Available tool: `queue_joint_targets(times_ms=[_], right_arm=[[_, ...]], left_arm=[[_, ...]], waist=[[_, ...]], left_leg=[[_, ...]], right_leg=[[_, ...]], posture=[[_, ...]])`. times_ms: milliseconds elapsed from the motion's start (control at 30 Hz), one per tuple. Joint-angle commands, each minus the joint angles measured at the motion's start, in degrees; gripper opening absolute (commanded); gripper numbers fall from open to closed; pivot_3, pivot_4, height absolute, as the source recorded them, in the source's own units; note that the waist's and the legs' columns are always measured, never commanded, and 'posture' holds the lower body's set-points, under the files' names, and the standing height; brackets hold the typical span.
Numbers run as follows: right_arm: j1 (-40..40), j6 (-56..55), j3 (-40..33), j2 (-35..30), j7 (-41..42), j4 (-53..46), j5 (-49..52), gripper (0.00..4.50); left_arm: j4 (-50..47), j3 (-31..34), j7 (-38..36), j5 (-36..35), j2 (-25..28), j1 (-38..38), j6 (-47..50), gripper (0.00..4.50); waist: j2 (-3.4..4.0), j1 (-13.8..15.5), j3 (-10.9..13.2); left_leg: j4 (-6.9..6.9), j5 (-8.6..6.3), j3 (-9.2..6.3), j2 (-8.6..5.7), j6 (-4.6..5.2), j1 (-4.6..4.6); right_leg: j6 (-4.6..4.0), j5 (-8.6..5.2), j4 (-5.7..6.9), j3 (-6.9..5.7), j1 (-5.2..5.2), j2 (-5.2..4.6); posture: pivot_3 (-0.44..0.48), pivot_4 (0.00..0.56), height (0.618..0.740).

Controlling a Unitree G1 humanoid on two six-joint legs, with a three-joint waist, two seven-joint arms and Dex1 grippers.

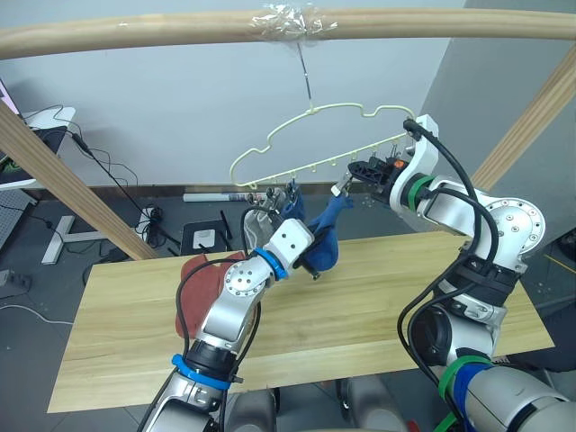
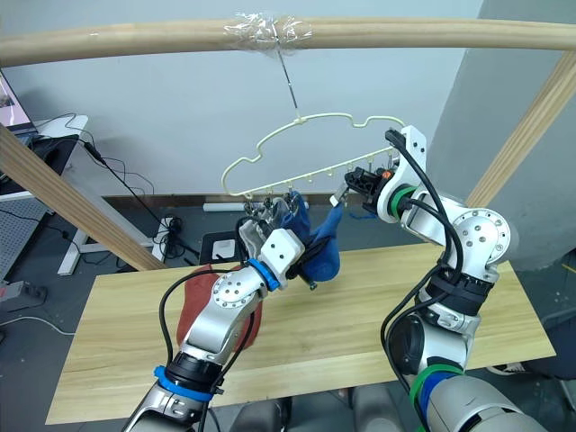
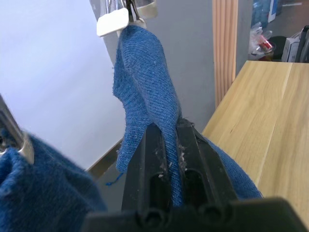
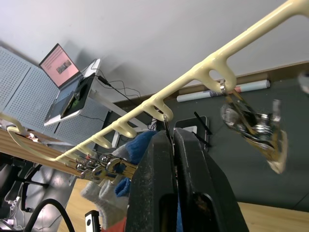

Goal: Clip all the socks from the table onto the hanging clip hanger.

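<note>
While the two rust-red ankle socks lie on the wide pale wooden plank table at its left part, the left gripper is raised above the table with its black fingers closed on a blue fabric sock, whose top is caught in a clip. A light grey sock hangs beside it. The thin pale yellow-green wire clip hanger hangs from the round wooden beam. At the right, the right gripper is closed on a small clip under the hanger bar.
</note>
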Motion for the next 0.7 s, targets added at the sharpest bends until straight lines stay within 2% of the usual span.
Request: queue_joint_targets(times_ms=[33,400,500,700], right_arm=[[-0.2,1.3,-1.8,-0.1,-1.7,-1.5,-0.8,0.00],[0.9,1.1,-0.4,0.4,-0.8,-1.9,-0.4,0.00],[1.2,1.1,-0.1,0.3,0.4,-2.2,0.6,0.77],[1.7,1.3,-0.7,0.5,1.2,-5.3,2.3,2.99]], left_arm=[[-1.7,-0.2,-0.5,-0.5,-0.5,-0.8,-1.7,0.02],[-2.6,-0.3,-0.9,-1.0,-1.8,-1.6,-1.3,0.02],[-2.7,-0.4,-1.1,-1.1,-1.9,-1.5,-1.1,0.00],[-2.4,-0.4,-1.2,-1.2,-2.4,-2.6,-0.3,0.00]], waist=[[0.00,0.0,0.0],[0.00,-0.1,0.0],[0.00,-0.1,0.0],[0.01,-0.4,0.0]], left_leg=[[0.00,0.00,0.00,0.00,0.00,0.00],[-0.02,0.00,-0.01,0.01,0.00,0.00],[-0.02,0.00,0.00,0.01,0.00,0.00],[-0.05,0.00,0.01,0.02,0.00,-0.02]], right_leg=[[0.00,0.00,0.00,0.00,0.00,0.00],[0.00,0.00,0.00,0.00,0.00,0.02],[0.00,0.00,-0.01,0.00,0.00,0.02],[0.00,0.00,-0.02,0.01,-0.04,0.02]], posture=[[-0.143,0.196,0.740],[-0.135,0.194,0.740],[-0.139,0.196,0.740],[-0.143,0.196,0.740]])
